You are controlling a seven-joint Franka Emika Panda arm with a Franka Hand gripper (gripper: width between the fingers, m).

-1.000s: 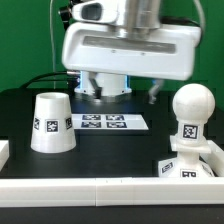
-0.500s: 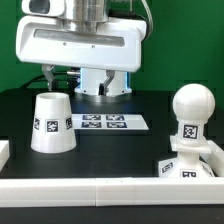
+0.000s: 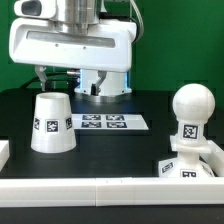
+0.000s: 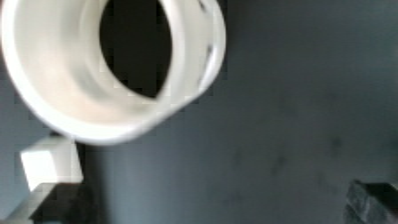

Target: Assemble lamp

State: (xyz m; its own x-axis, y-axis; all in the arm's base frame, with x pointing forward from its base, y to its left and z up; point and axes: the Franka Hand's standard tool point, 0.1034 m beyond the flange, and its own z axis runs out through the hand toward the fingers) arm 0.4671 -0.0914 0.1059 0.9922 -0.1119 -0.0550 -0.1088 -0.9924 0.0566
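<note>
While the gripper is wide open, one matte white cone shade (image 3: 52,124) stands lower left, its hollow interior empty, one ball bulb (image 3: 191,108) on one stepped base (image 3: 187,163) lower right.

shade (image 4: 111,70) rim blurred, perhaps cropped

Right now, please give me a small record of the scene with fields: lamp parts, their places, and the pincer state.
shade: shade, standing wide end down on the table, at the exterior view's left
bulb: bulb, seated on the base, at the exterior view's right
base: base, on the table behind the front wall
marker board: marker board, flat between shade and bulb
pincer: above the shade; fingers visible, wide open
holding: nothing visible
</note>
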